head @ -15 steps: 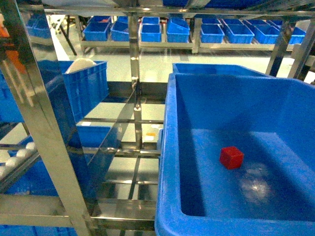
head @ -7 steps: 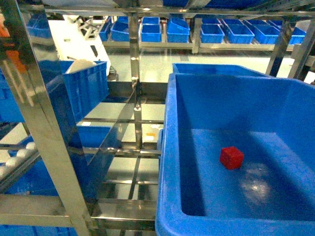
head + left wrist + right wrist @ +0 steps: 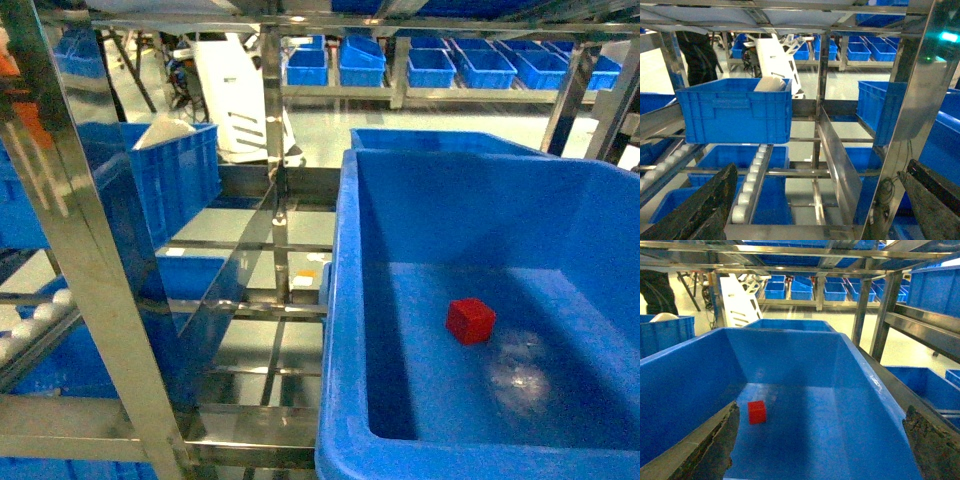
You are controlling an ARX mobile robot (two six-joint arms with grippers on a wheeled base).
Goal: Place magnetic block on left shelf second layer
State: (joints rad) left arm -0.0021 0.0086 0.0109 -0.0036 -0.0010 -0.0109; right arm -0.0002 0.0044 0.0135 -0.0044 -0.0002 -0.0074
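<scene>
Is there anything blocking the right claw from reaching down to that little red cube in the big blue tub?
Nothing visible does. The red cube lies alone on the bare floor of the blue tub, and the right gripper is open above the tub's near edge, with only open space between them.

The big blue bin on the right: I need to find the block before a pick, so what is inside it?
Inside the big blue bin lies only the magnetic block, a red cube resting on the floor. The near wall hides the closest strip of floor.
</scene>
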